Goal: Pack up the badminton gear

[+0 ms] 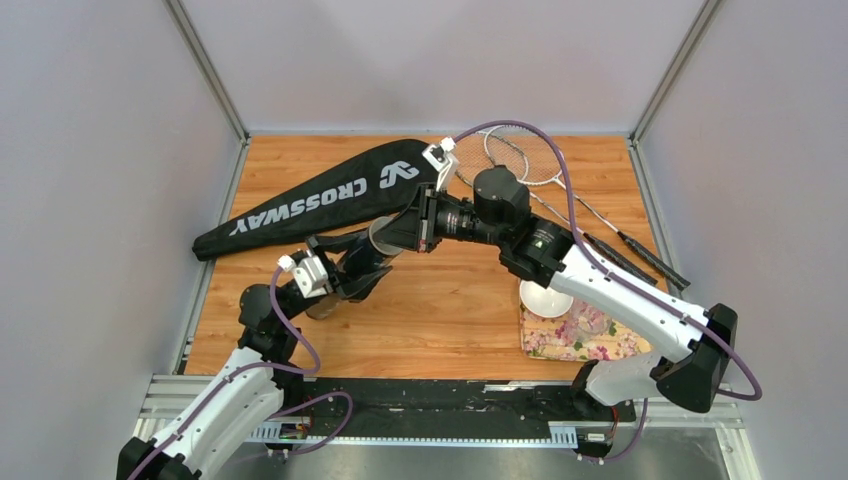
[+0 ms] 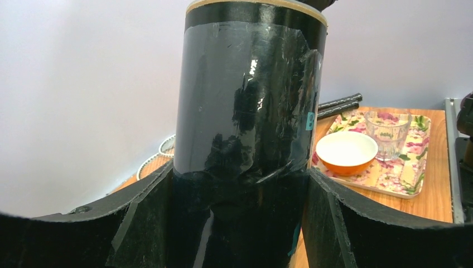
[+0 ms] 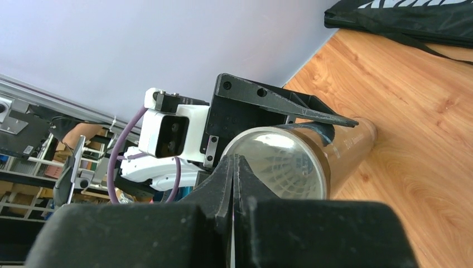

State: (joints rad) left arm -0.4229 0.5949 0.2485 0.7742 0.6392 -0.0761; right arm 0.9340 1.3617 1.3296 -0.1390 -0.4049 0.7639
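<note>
The left end effector (image 2: 240, 184) clamps the tube (image 2: 251, 100) across its upper body and holds it slanted over the table (image 1: 450, 310), with the bag (image 1: 320, 195) just beyond the tube. The tube looks light, stiff and glossy, so probably slippery; a grip across its middle suits it. At the tube's open mouth, the right end effector (image 3: 233, 173) has its fingers pressed together on nothing visible. Fragile white shuttlecock (image 3: 284, 173) feathers show inside the tube. Right of the tube lie the rackets (image 1: 520, 160), bowl (image 1: 545, 298) and tray (image 1: 560, 342). Bare wood lies nearer than the tube, and the table's left edge is close.
</note>
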